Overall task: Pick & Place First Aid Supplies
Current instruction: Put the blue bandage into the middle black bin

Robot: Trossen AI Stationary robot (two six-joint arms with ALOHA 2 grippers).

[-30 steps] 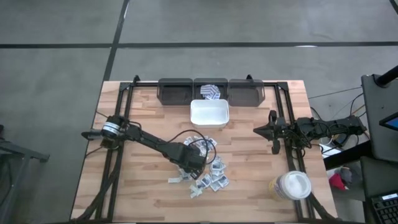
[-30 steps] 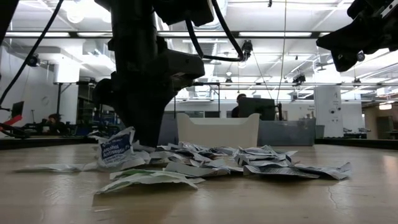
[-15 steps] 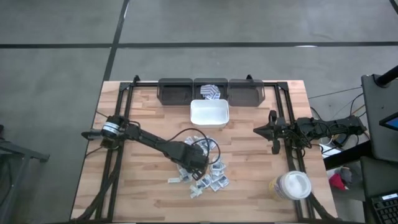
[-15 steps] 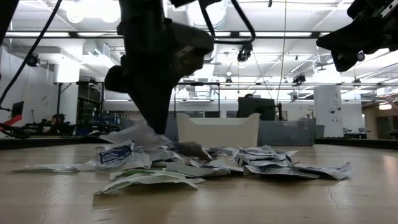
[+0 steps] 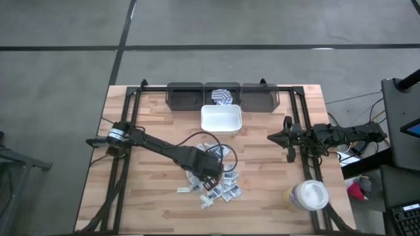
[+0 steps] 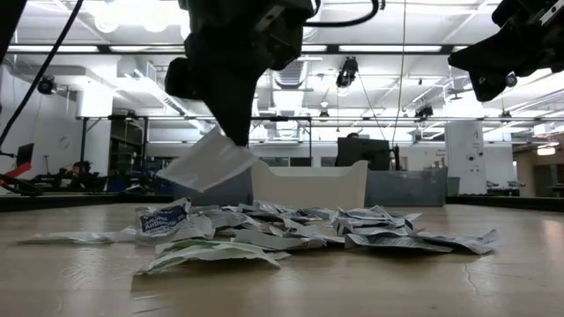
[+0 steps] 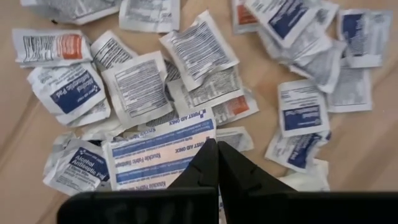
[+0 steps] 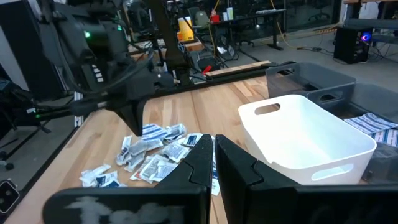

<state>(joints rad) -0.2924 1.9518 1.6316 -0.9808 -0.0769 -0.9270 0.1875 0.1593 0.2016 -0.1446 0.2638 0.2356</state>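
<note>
The step in hand looks like the lift after a pick: the left gripper (image 6: 236, 132) hangs above the heap of small flat white sachets with blue-grey print (image 5: 220, 183) on the pale wooden desk (image 5: 262, 190), its jaws pressed together on one oblong white sachet (image 6: 210, 165) that dangles tilted from its tip, clear of the heap below. In the left wrist view the closed fingers (image 7: 214, 165) meet over a long sachet with a peach band and blue lettering (image 7: 158, 155); this is probably the held one, though that view alone does not show whether it is off the pile.

The next move, as I judge it, calls for carrying this sachet toward the back of the desk and releasing it over a container: the white rectangular plastic bin (image 5: 220, 120) stands just behind the heap, and behind that is a row of three dark grey bins (image 5: 222, 96), the middle one already holding striped packets. The grip is on one edge only, so the carry wants to be steady.

Far right, the right gripper (image 5: 286, 139) waits above the desk well apart from the heap, its fingers closed on nothing.
</note>
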